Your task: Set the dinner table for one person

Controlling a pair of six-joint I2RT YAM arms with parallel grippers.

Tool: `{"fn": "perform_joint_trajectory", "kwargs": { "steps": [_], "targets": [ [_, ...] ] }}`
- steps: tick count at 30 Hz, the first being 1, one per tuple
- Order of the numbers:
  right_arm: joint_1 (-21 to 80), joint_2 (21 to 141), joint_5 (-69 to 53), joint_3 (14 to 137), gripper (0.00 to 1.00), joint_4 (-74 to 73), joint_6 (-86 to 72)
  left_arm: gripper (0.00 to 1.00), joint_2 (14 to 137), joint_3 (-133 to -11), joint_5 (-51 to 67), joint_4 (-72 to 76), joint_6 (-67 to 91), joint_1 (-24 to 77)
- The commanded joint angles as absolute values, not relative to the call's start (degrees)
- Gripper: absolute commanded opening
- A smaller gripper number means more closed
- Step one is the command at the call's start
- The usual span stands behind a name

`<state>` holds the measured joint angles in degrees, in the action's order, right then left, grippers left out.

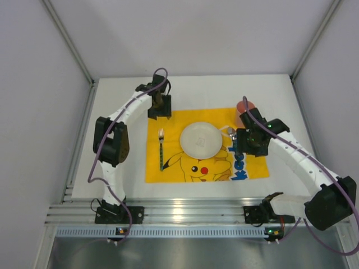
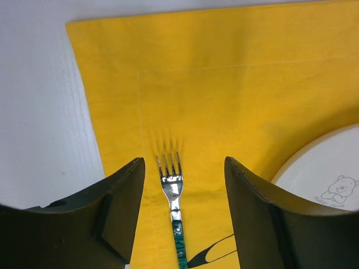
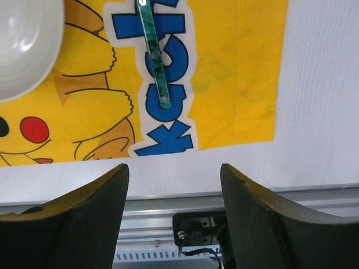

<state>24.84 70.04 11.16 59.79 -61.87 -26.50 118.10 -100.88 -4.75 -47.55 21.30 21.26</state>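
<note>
Top: bench [image 1: 224, 92] fills mid-frame, white, rigid, fixed, nothing I'd grip. Left wrist: left pincer [image 2: 184, 165] open, straddling fork [image 2: 171, 185] on mat [image 2: 224, 84], not touching; fork likely light, stiff, slick, so I'd pinch the handle. Right wrist: right pincer [image 3: 174, 171] open, empty, bench strip at lower frame.

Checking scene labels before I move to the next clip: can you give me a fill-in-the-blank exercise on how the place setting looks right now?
1. In the top view, the fork lies on the yellow mat on the ____ side of the plate.
2. The left gripper has its jaws ____, one on each side of the fork, touching nothing.
3. The plate is ____ in colour.
4. The utensil in the right wrist view has a ____ handle.

Missing words: left; open; white; green.
</note>
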Motion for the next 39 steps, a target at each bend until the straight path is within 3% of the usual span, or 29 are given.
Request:
{"fn": "perform_joint_trajectory", "kwargs": {
  "steps": [1,5,6,7,12,17,22,39],
  "targets": [
    [24.3,67.2,9.7,64.8,0.67,-60.2,-25.4,0.65,108.9,-102.0,-8.4,-46.5,20.8,22.8],
    [24.5,62.6,2.8,67.8,0.80,-55.2,-21.7,0.72,96.4,-93.5,-12.4,-42.6,21.3,27.5],
    [24.5,61.5,2.0,69.2,0.94,-54.7,-21.4,0.76,94.0,-91.3,-13.3,-40.2,22.0,28.5],
    [24.5,59.0,1.2,69.9,1.00,-54.1,-21.4,0.99,88.8,-86.9,-14.3,-39.0,22.4,30.6],
    [25.2,47.7,3.3,67.4,1.00,-49.8,-23.4,0.99,74.6,-74.4,-22.0,-33.2,24.4,38.4],
    [25.1,30.0,1.9,49.7,1.00,-43.3,-27.0,0.99,59.3,-59.5,-26.5,-26.0,27.6,43.2],
    [25.1,12.7,-1.1,40.1,1.00,-40.7,-32.8,0.99,47.9,-47.8,-30.2,-23.5,26.9,43.3],
    [25.1,14.2,-10.8,37.0,1.00,-40.6,-36.2,0.98,39.3,-47.4,-33.6,-33.7,29.1,43.3]
  ]
}}
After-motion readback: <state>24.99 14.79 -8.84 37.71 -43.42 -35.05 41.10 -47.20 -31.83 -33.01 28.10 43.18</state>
